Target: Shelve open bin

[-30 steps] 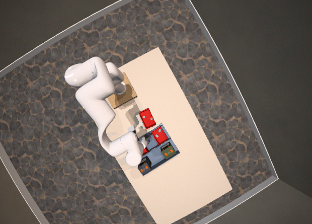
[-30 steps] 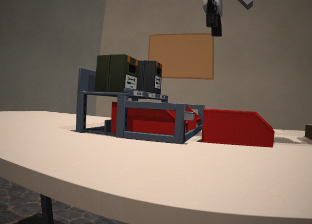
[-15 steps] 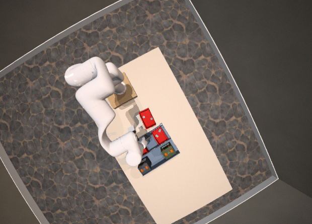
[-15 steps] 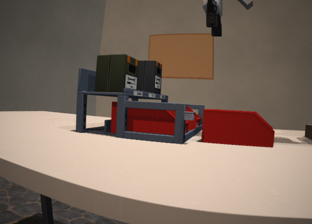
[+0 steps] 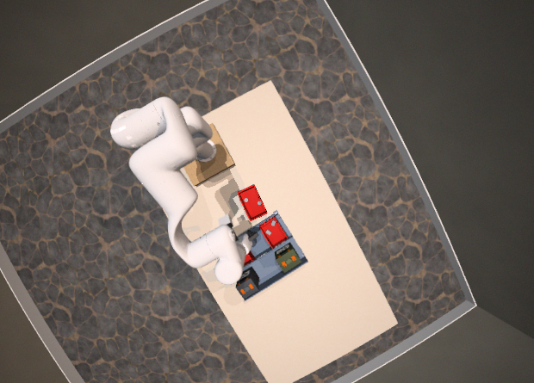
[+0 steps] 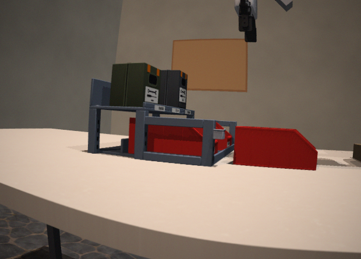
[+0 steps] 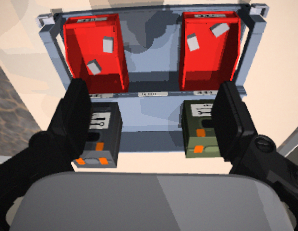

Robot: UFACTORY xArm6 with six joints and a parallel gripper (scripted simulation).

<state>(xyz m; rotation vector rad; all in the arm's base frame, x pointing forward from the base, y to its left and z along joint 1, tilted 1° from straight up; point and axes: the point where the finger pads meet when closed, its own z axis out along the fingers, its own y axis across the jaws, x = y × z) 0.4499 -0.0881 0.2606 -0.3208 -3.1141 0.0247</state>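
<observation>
The red open bin (image 5: 253, 210) (image 6: 271, 148) stands level on the table in front of the shelf, its sloped open front facing away from the shelf. Two grey parts lie in it. The shelf (image 6: 208, 142) holds two other red bins, one at the left (image 7: 87, 36) and one at the right (image 7: 210, 61) (image 6: 174, 145), level, each with two grey parts. The free place (image 7: 150, 54) is between them. My gripper (image 6: 248, 31) (image 7: 152, 95) is wide open and empty, high above the shelf. It is well away from the table bin, which is outside the wrist view.
On the upper board stand a dark grey box (image 5: 245, 283) (image 7: 110, 144) at the left and a green box (image 5: 287, 257) (image 6: 128, 84) (image 7: 205, 146) at the right, with a gap between them. Upright posts and side rails bound the shelf. The arm's brown base plate (image 5: 222, 163) lies beyond the table bin.
</observation>
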